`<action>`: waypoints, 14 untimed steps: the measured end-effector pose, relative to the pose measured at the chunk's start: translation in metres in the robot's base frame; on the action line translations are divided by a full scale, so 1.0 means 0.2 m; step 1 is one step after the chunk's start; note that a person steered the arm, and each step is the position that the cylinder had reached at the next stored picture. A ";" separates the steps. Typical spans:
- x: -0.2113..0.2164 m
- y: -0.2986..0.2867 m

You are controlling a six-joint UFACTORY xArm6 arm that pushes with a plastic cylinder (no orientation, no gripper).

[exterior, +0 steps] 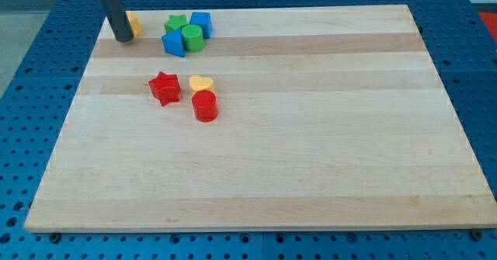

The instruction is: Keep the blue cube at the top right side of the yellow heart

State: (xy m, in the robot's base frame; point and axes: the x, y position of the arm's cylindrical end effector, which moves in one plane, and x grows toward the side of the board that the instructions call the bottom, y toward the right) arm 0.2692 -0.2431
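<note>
A red star (164,87) and red cylinder (205,105) sit mid-board; a green star (175,22) and green cylinder (192,37) (touching) lie near the top.

Blocks on the worktop (311,136), eight in all. Two blue: a cube (201,23) and a second blue block (173,43). Two green: a star (176,23) and a cylinder (192,38). Two red: a star (165,88) and a cylinder (205,106). One yellow heart (201,83). One yellow block (133,23), partly hidden.
</note>
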 end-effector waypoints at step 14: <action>0.07 1.25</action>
State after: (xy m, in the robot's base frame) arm 0.2832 0.0077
